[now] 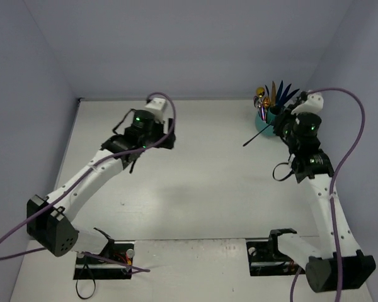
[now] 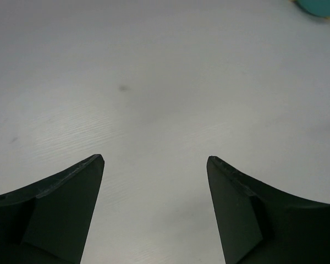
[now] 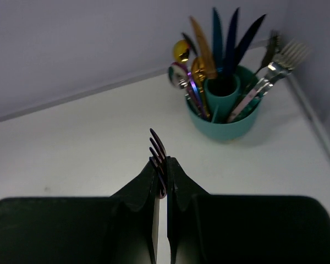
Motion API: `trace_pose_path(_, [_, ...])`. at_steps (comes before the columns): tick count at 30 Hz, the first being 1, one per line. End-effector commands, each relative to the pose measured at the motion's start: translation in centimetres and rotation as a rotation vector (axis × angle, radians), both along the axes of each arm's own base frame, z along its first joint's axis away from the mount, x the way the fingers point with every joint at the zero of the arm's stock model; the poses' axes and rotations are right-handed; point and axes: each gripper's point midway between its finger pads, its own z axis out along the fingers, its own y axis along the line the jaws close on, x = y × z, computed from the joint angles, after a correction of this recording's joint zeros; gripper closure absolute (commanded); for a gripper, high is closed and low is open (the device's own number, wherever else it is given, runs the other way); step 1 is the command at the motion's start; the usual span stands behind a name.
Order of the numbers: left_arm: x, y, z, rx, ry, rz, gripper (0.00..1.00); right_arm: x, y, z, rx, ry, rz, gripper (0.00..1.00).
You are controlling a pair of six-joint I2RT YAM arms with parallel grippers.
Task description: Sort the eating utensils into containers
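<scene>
The teal caddy (image 3: 225, 127) stands in the table's far right corner, with several utensils (image 3: 220, 38) upright in it: dark blue knives, gold spoons and silver forks. In the top view the caddy (image 1: 264, 117) is just left of my right gripper (image 1: 281, 130). The right gripper (image 3: 162, 163) is shut on a dark fork (image 3: 157, 146). Its tines stick up past the fingertips, and its thin handle (image 1: 255, 136) points out to the left above the table. My left gripper (image 2: 155, 159) is open over bare tabletop with nothing between its fingers. It hovers at the back left (image 1: 165, 139).
The back wall (image 3: 99, 44) and the right wall (image 3: 324, 82) meet close behind the caddy. A corner of the caddy (image 2: 319, 6) shows at the top right of the left wrist view. Both arm bases (image 1: 283, 251) sit at the near edge.
</scene>
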Motion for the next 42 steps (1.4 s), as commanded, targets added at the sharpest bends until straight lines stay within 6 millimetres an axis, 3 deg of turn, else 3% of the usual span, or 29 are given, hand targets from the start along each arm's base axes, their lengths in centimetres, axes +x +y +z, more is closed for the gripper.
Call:
trace_pose_path(1, [0.5, 6.4, 4.1, -0.125, -0.045, 0.136, 0.27, 3.5, -4.5, 3.1, -0.02, -0.072, -0.095, 1.0])
trace_pose_path(2, [0.5, 7.6, 4.3, -0.149, -0.039, 0.152, 0.27, 4.3, -6.6, 4.0, -0.001, -0.09, -0.131, 1.0])
trace_pose_path(4, [0.5, 9.1, 3.7, -0.165, -0.029, 0.172, 0.26, 6.1, -8.3, 3.6, 0.018, -0.08, -0.154, 1.0])
trace_pose_path(7, [0.4, 10.3, 3.3, -0.123, -0.055, 0.18, 0.26, 7.5, -10.7, 5.0, -0.011, -0.099, -0.199, 1.0])
trace_pose_path(10, [0.0, 11.3, 2.3, -0.084, -0.046, 0.191, 0.26, 9.2, -13.6, 4.4, -0.02, -0.078, -0.254, 1.0])
trace_pose_path(20, [0.1, 13.9, 2.3, -0.052, -0.059, 0.244, 0.26, 13.3, -17.8, 3.6, -0.084, -0.043, -0.299, 1.0])
trace_pose_path(26, [0.3, 14.3, 2.1, -0.057, -0.05, 0.251, 0.26, 15.9, -18.5, 2.8, -0.104, -0.032, -0.281, 1.0])
trace_pose_path(32, [0.4, 14.6, 2.1, -0.069, -0.046, 0.259, 0.26, 18.5, -18.1, -0.5, -0.065, 0.013, -0.228, 1.0])
trace_pose_path(42, [0.6, 14.9, 1.7, -0.071, -0.035, 0.269, 0.26, 21.1, -15.5, -6.8, -0.042, 0.114, -0.139, 1.0])
